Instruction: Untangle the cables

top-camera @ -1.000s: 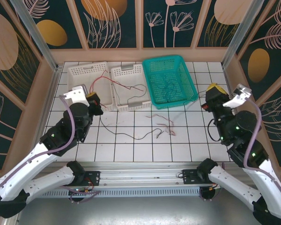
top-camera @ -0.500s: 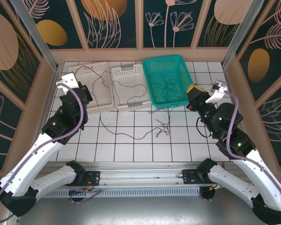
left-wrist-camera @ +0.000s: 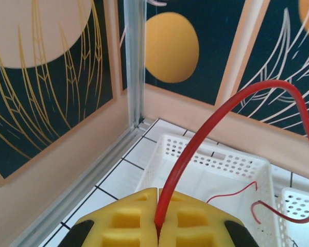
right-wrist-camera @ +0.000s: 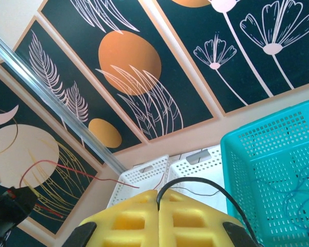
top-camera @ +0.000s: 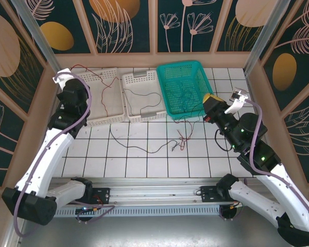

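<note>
Because only the right claw is clamped on a strand that runs to the snarl, the coming move turns on where that snarl [top-camera: 181, 140] lies: on the tabletop [top-camera: 144, 164] at lower middle of the top view, just below and left of the right claw [top-camera: 208, 104] and well apart from the left claw [top-camera: 63, 82] at upper left. The right arm is plainly the nearer.

The left claw's yellow pads are pressed together on the red cable [left-wrist-camera: 270, 83]. It arcs up out of the claw, drops across the left white basket [top-camera: 95, 72] and trails toward the lower right inside it, so its long axis runs diagonally across the frame. The right claw is likewise closed, pinching the black cable [right-wrist-camera: 195, 179], which loops over and falls away toward the lower right of the wrist view.

The cables look hair-thin and limp, sagging in loose curves, not taut. Faint dark strands also lie inside the teal basket [top-camera: 180, 65]. Judging by this, drawing the claws apart along that diagonal would not load the snarl between them.
</note>
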Controlling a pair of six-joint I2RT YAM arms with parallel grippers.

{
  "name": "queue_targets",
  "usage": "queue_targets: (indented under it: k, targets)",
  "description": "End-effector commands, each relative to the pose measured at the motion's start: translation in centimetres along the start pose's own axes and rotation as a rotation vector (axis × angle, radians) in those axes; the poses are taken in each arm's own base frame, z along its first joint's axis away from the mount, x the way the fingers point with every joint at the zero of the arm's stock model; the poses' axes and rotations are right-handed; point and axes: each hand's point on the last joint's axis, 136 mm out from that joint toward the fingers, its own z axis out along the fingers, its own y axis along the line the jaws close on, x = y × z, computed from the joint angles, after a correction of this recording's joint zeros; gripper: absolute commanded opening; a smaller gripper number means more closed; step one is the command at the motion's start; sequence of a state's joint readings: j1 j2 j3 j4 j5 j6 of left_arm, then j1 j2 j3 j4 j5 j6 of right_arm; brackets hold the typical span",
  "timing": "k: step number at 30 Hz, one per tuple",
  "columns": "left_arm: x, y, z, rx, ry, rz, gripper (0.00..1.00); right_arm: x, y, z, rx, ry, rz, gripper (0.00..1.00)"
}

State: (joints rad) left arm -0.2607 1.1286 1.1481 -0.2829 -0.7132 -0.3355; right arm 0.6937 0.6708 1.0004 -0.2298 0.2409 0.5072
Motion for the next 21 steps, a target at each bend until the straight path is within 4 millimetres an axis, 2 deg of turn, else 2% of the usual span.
queue_targets:
  k: [1,5,10,13,21]
  targets:
    - [1.0,-0.2,1.9,0.007,0.028,-0.05,0.0,-0.1,0.5,0.1,-0.029,-0.01,0.013,0.0]
    - [2.9,-0.4,4.4,-0.007,0.093,-0.054,0.0,0.1,0.5,0.2,-0.035,-0.008,0.011,0.0]
    - [5.7,-1.6,7.2,-0.024,0.173,-0.028,0.0,0.8,0.3,0.5,-0.04,0.007,0.018,0.0]
    - [7.8,-1.8,8.9,-0.053,0.209,-0.031,0.0,1.3,0.4,0.6,-0.049,0.019,0.026,0.0]
    - [16.7,-2.4,13.1,-0.118,0.361,-0.016,0.0,1.3,0.4,0.2,-0.052,0.031,0.033,0.0]
